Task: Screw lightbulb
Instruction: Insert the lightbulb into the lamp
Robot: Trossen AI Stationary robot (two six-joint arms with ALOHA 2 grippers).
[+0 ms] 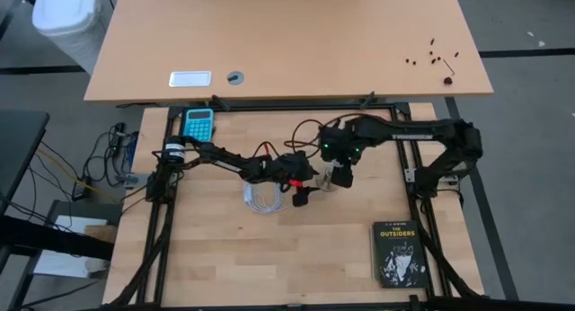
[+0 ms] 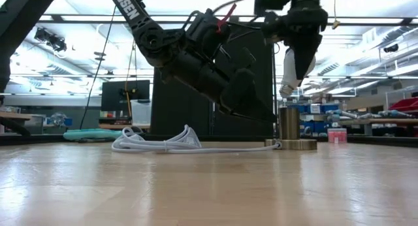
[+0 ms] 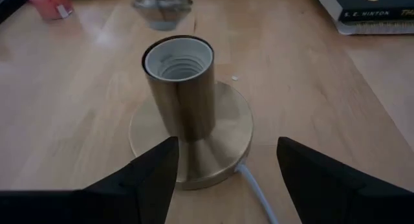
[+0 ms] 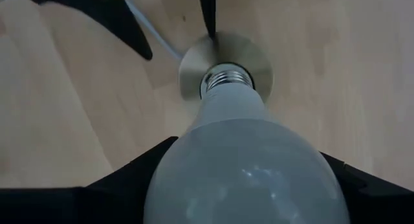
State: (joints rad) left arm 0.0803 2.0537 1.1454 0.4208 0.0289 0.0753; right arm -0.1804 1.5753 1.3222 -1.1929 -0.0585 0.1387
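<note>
Fingers of the right gripper (image 4: 239,185) clasp the lightbulb (image 4: 242,159), its threads above the socket (image 3: 179,88) mouth.

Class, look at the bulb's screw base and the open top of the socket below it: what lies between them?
Nothing: in the low view a bare gap separates the bulb, held by the right pincer, from the socket.
</note>
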